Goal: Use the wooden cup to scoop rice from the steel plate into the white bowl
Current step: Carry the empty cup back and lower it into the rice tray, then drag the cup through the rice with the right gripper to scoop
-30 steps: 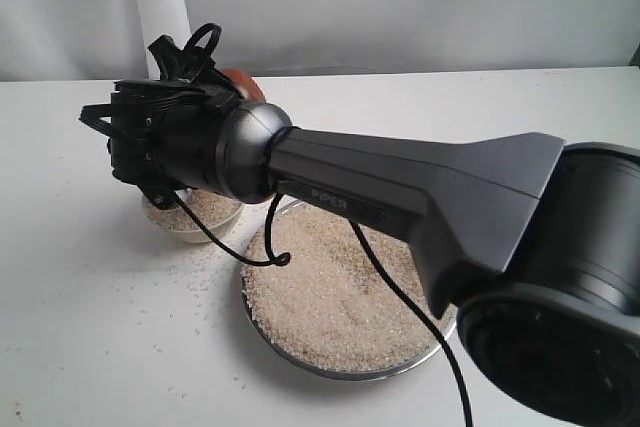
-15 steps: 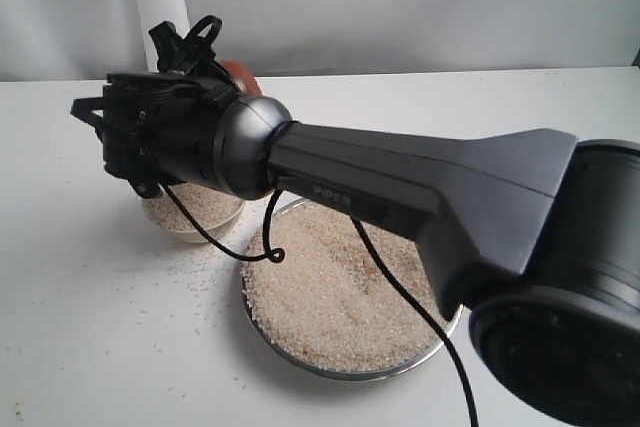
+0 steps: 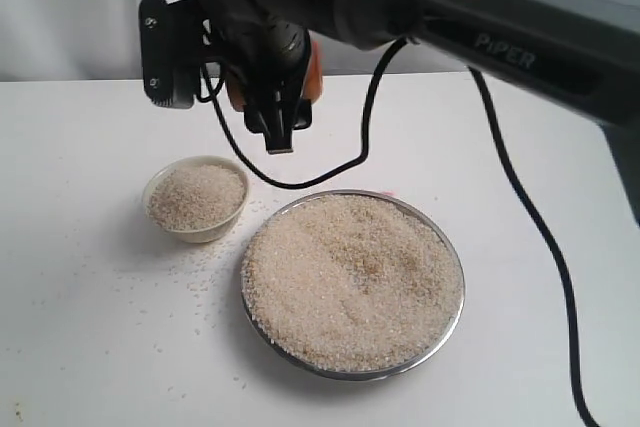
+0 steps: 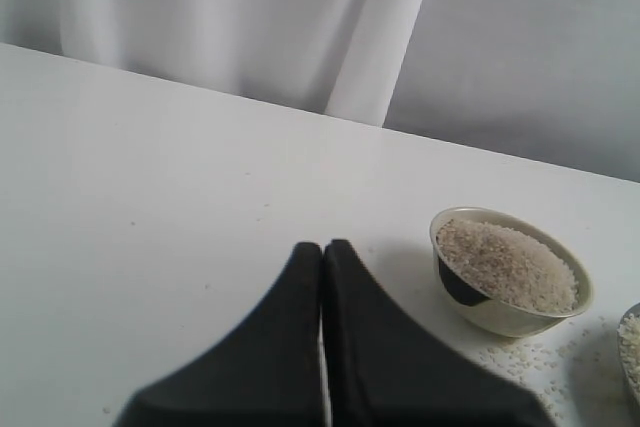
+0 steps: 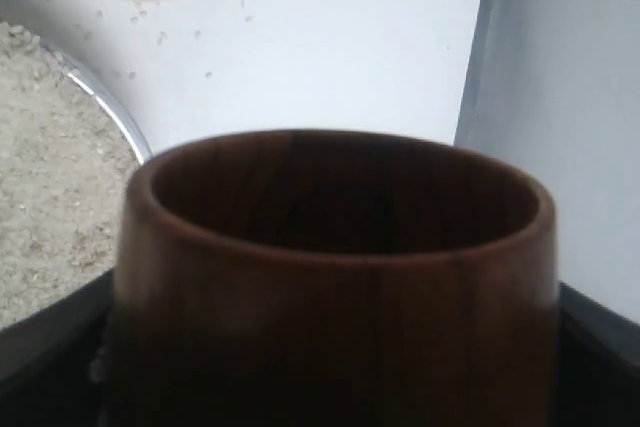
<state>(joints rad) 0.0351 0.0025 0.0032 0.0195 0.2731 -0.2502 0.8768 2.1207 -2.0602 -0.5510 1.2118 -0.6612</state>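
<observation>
Dark grey matte arm [image 3: 540, 22], lettered PIPER in pale grey. Black cable [image 3: 548, 247] looping loose below; black bracket [image 3: 165, 52] with two screws. Tapering black wedge-shaped left fingers [image 4: 270, 347].

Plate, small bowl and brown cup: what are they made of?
The plate looks like polished metal, likely steel: its thin rim gleams silver. The bowl seems glazed ceramic, smooth cream-white. The cup looks wooden: reddish-brown, faint grain lines, soft sheen.
</observation>
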